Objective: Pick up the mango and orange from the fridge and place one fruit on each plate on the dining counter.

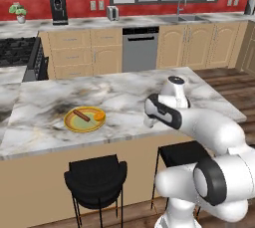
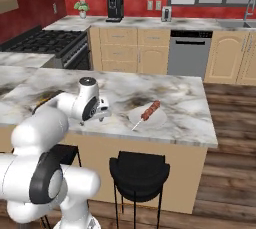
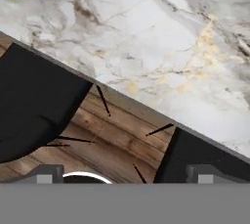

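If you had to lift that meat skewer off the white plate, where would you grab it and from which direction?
Grip the red meat skewer at its meaty middle, coming straight down from above with the jaws across its length. It lies flat and diagonal on the white plate, so its thin bare stick end gives little to hold.

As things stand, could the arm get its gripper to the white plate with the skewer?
Probably yes. The white plate lies near the counter's front edge, just beside the open, empty gripper, with bare marble between them and only the skewer on it.
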Tool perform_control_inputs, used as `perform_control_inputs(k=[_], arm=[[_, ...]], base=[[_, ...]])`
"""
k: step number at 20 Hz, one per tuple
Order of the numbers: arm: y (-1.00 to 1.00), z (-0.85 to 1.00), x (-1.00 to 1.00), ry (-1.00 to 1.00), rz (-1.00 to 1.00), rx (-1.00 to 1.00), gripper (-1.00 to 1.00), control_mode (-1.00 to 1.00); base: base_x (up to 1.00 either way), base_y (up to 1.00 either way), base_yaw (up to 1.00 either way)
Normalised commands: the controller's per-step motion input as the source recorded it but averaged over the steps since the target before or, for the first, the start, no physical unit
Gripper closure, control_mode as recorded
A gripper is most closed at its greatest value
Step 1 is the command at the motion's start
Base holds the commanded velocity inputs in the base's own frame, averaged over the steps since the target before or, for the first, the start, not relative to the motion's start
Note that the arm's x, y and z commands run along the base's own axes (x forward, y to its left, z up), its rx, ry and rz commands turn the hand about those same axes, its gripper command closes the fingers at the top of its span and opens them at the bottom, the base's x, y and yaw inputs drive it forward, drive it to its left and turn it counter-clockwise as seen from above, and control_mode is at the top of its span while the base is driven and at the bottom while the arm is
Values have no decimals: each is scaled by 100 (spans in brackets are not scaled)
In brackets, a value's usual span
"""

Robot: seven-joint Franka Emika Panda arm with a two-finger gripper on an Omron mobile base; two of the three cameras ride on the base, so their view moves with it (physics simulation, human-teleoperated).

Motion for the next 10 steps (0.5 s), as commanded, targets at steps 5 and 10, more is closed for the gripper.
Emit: perform_control_inputs(k=[5, 10], arm=[[-20, -11, -47, 7, -40, 0, -100, -100], [-12, -4, -7, 5, -24, 3, -100, -100]], base=[[0, 0, 0], [0, 0, 0]])
